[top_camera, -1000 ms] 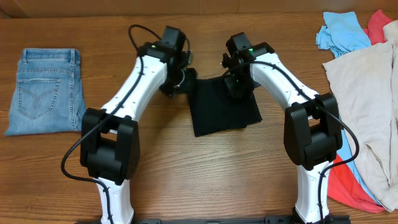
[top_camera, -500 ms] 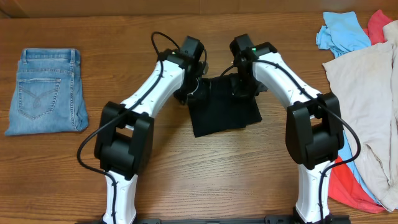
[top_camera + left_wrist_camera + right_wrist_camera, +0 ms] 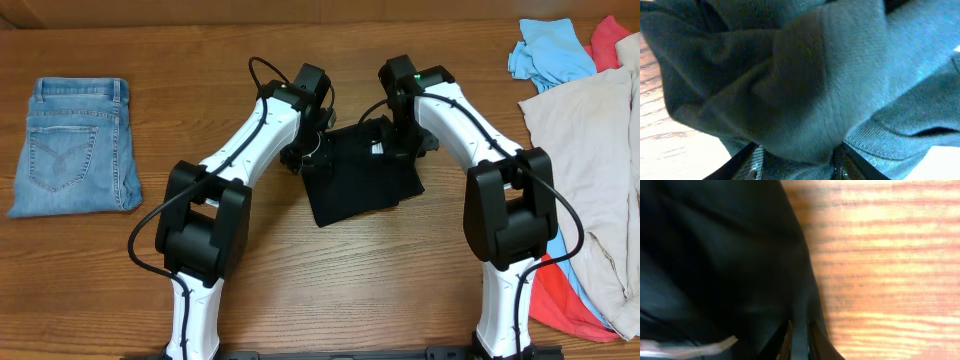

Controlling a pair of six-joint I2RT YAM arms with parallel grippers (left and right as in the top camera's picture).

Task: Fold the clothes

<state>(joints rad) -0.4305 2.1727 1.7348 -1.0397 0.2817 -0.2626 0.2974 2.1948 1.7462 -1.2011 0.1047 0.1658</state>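
— Where did the overhead camera sit?
— High above the table (image 3: 330, 290), looking straight down, far enough off to take in both arms, their bases at the near edge.
— And the wrist cameras?
— Each looked along its own fingers, very close. The left fingers (image 3: 752, 167) showed at the frame's bottom and the black T-shirt (image 3: 805, 90) filled it. The right fingers (image 3: 785, 342) showed likewise, with cloth beside bare wood. All three views shared that shirt.

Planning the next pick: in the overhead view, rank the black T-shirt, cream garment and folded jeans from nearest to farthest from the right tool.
1. black T-shirt, under the right tool.
2. cream garment, right side.
3. folded jeans, far left.
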